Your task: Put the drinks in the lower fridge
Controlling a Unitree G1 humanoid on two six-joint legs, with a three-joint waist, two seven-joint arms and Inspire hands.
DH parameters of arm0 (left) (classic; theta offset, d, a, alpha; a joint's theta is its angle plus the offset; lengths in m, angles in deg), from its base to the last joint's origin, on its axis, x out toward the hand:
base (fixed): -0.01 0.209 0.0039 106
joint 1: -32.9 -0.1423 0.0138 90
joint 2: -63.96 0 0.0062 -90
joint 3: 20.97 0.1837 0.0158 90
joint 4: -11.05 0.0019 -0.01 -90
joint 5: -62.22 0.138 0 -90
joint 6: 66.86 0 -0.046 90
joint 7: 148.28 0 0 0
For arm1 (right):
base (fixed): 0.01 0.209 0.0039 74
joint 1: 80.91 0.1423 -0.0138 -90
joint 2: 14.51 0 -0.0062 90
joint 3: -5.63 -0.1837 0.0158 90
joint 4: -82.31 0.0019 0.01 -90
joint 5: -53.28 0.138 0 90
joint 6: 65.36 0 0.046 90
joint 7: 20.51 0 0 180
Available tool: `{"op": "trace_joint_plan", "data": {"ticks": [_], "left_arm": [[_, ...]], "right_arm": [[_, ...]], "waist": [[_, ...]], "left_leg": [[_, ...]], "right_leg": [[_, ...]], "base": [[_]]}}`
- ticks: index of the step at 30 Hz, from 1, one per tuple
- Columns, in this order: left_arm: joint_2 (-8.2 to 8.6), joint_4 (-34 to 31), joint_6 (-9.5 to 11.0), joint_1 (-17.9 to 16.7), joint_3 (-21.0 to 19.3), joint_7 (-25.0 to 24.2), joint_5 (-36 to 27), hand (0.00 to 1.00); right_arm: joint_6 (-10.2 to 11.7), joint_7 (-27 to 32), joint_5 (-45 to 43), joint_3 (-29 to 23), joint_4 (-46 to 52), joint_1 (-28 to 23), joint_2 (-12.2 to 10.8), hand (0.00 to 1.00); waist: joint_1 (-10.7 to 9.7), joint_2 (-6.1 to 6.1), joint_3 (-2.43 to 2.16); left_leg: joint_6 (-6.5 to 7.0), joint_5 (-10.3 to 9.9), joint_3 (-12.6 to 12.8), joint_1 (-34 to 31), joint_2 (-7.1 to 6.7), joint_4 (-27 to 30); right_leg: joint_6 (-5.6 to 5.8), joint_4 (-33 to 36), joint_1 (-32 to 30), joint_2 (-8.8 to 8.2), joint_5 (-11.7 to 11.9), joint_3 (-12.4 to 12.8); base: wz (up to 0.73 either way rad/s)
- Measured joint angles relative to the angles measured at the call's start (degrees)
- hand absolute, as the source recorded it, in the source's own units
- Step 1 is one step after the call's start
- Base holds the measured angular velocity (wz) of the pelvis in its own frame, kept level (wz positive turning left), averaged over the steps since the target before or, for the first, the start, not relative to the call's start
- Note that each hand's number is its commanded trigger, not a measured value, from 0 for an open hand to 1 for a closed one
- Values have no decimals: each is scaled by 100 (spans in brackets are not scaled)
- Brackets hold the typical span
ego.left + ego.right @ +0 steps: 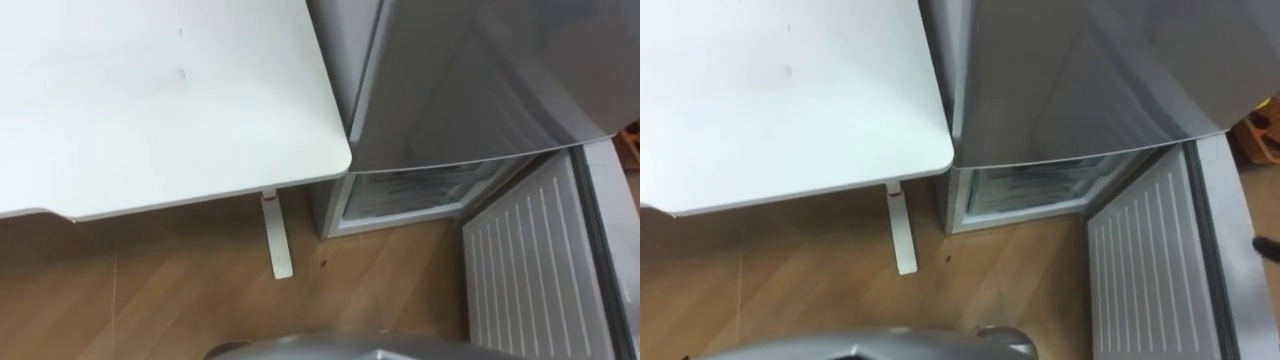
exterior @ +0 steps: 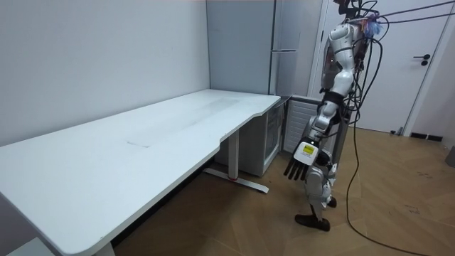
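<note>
wood floor [image 1: 150, 300] lay nearest us, white table [image 1: 150, 100] left, fridge [image 1: 470, 80] far right, its lower compartment [image 1: 410, 190] open, door [image 1: 530, 270] swung near. left hand [image 2: 298, 167] hung with relaxed fingers, empty; where the drinks were we couldn't tell.

Big white table [image 2: 142, 163] on a white leg [image 1: 276, 238], brown wood floor [image 2: 398, 227] under it (made of boards), plain pale wall [image 2: 92, 57] behind, white door [image 2: 399, 92] far back.

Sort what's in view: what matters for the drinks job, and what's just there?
Job: fridge, open lower door, lower compartment, left hand hanging, fingers relaxed.
Just there: white table, room door.
</note>
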Motion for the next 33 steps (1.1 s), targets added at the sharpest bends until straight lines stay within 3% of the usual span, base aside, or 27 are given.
{"op": "trace_joint_plan", "data": {"ticks": [5,18,28,33], "left_arm": [[-9,65,2,-10,-132,-6,59,0],[17,119,-76,17,-266,-259,213,0],[15,120,-110,105,-251,-404,254,0],[13,123,-113,116,-153,-585,439,0]], "right_arm": [[-20,-17,699,-354,-727,-218,-1,0],[-258,-818,1728,-431,-1079,-531,0,0],[-303,-1439,1630,-336,-1080,-298,0,0],[-375,-1794,1076,20,-884,-251,-4,0]], "waist": [[-3,31,6],[-13,-38,33],[-5,-61,35],[101,-15,66]], "left_leg": [[-12,7,-6,138,-2,-165],[-29,19,-11,221,-15,-270],[-34,22,-7,228,-9,-259],[-35,23,33,234,13,-244]], "right_leg": [[3,-155,172,40,42,20],[2,-313,219,75,81,69],[-3,-328,196,87,91,83],[-15,-324,185,104,124,117]], "base": [[-2],[-3],[0],[-4]]}}
